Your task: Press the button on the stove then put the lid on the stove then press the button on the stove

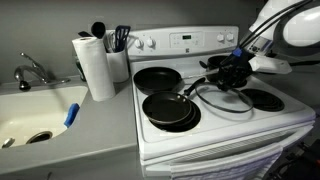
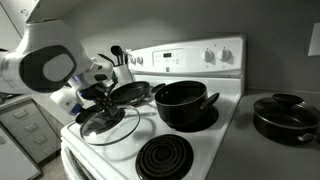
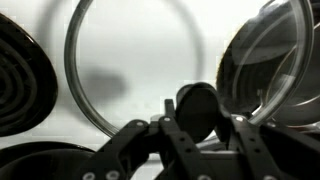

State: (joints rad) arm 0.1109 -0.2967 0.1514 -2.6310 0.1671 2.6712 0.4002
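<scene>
The white stove [image 1: 215, 122] shows in both exterior views [image 2: 225, 125]. The clear glass lid [image 1: 236, 106] hangs tilted low over the stove top, and it also shows in an exterior view [image 2: 110, 126]. My gripper [image 1: 228, 68] is shut on the lid's black centre knob [image 3: 197, 104], which sits between the fingers [image 3: 197, 122] in the wrist view. The gripper [image 2: 100, 94] is above the lid. The back panel [image 1: 190, 40] has knobs and a small display; its buttons are too small to make out.
Two black frying pans [image 1: 158, 78] [image 1: 168, 110] sit on burners. A black pot [image 2: 182, 105] and a pan [image 2: 128, 93] are close to the lid. A bare burner [image 2: 165, 156] is at the front. A paper towel roll [image 1: 97, 66], a utensil holder [image 1: 119, 58] and a sink [image 1: 35, 115] are alongside.
</scene>
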